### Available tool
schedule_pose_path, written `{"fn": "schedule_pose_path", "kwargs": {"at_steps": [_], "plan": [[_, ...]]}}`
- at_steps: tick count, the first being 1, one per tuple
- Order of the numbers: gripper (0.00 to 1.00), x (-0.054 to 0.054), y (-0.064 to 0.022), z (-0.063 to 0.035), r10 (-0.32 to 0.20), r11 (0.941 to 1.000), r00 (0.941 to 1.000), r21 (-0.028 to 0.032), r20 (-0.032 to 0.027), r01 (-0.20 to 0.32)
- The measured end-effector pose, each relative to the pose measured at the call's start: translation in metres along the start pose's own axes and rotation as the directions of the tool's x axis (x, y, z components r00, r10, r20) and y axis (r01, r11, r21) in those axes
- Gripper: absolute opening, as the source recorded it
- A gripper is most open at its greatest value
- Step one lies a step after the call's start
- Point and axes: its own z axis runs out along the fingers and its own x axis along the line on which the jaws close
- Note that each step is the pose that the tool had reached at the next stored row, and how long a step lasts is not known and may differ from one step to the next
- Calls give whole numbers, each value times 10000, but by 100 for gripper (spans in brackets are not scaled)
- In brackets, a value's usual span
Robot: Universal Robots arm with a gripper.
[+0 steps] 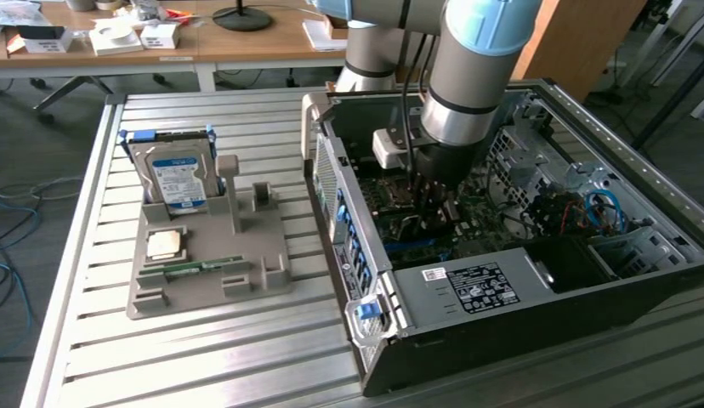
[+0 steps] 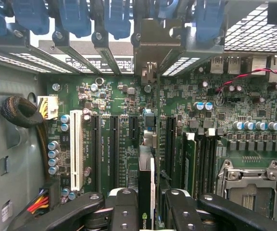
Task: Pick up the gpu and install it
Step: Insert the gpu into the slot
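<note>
**While the arm reaches into the case, the gpu sits clamped over the board**

Where the arm [image 1: 471,76] reaches into the open computer case [image 1: 500,348], its own wrist blocks the exterior view of what it carries. From the wrist, the gripper [image 2: 150,207] has its black fingers [image 2: 121,207] pressed in on either side of the gpu [image 2: 145,185]. The card is seen edge-on, dark, with a logo near the fingers, and stands over the motherboard [image 2: 119,96] among the long black slots [image 2: 113,144]. A white slot [image 2: 76,144] lies beside those, with memory sticks [image 2: 190,163] and the processor socket [image 2: 246,185] on the card's other side. Blue clips [image 2: 114,19] and slotted metal covers line the case wall ahead of the card. A black-wrapped cable bundle [image 2: 20,110] curls near a grey side wall. Whether the card's edge touches a slot I cannot tell, because the card hides it. On the slatted table [image 1: 216,357], well apart at the exterior view's left, a grey tray [image 1: 273,272] carries an upright hard drive [image 1: 176,174] and a green RAM stick [image 1: 193,268].
</note>
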Motion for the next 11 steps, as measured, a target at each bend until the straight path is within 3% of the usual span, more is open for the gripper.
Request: {"fn": "schedule_pose_path", "kwargs": {"at_steps": [11], "plan": [[27,-1,0,4,1,10000,10000,2,7,-1]]}}
